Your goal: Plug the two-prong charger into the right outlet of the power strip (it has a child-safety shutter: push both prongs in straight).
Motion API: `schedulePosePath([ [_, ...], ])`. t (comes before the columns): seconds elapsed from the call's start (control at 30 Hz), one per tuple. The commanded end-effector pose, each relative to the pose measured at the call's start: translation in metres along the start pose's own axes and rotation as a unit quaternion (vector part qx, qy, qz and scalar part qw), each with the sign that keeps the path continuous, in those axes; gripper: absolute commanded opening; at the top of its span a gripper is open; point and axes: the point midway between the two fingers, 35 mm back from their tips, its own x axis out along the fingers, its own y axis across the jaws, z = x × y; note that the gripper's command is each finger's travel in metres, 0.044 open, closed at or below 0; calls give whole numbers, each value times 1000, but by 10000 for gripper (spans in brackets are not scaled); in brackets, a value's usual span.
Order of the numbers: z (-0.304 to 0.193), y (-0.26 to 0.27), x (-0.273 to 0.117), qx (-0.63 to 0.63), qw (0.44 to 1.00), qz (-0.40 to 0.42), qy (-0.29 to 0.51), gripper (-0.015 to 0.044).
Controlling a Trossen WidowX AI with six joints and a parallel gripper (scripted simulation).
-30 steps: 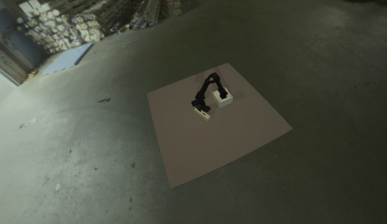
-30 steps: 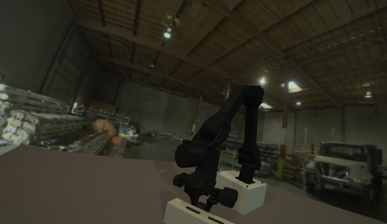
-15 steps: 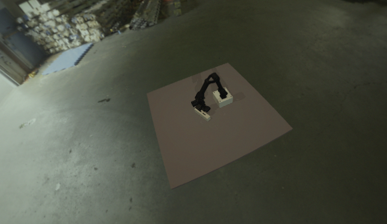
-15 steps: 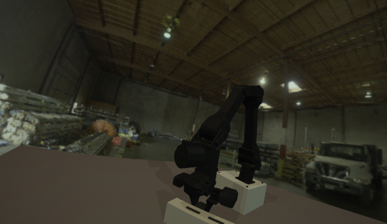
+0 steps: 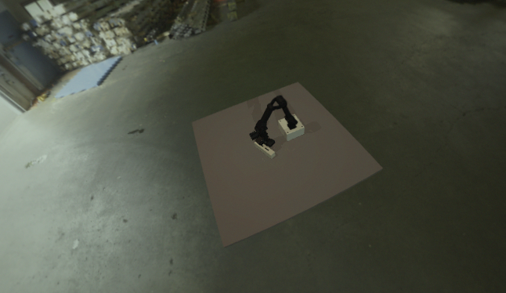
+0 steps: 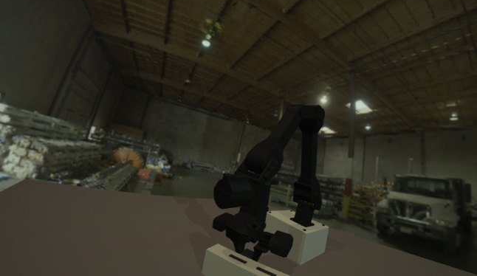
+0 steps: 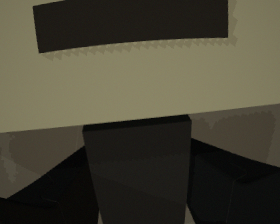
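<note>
The cream power strip (image 5: pixel 272 153) (image 6: pixel 215 260) (image 7: pixel 136 82) lies on the mat, with two dark outlet recesses in its top in the exterior view. One recess (image 7: pixel 133 25) fills the top of the wrist view. My gripper (image 5: pixel 264 143) (image 6: pixel 249 253) (image 7: pixel 134 148) is shut on the charger, beside the strip on the side towards the arm's base. The charger (image 7: pixel 137 170) is a dark block, and its far end meets the strip's edge in the wrist view. That edge cuts off most of the charger's end face. The prongs are hidden, and whether charger and strip touch cannot be told.
The black arm (image 5: pixel 279 101) (image 6: pixel 310 147) rises from a cream base box (image 5: pixel 294 132) (image 6: pixel 314 245) behind the strip. Both stand on a square brownish mat (image 5: pixel 251 207) (image 6: pixel 92 229). The box's near corner is close to the gripper in the exterior view.
</note>
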Motion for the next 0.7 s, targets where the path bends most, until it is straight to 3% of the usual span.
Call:
schedulePosePath([
  [0.0,13,0,-2,-3,1000,-1,-18,0],
  [0.67,21,0,-5,-3,1000,-1,-18,0],
])
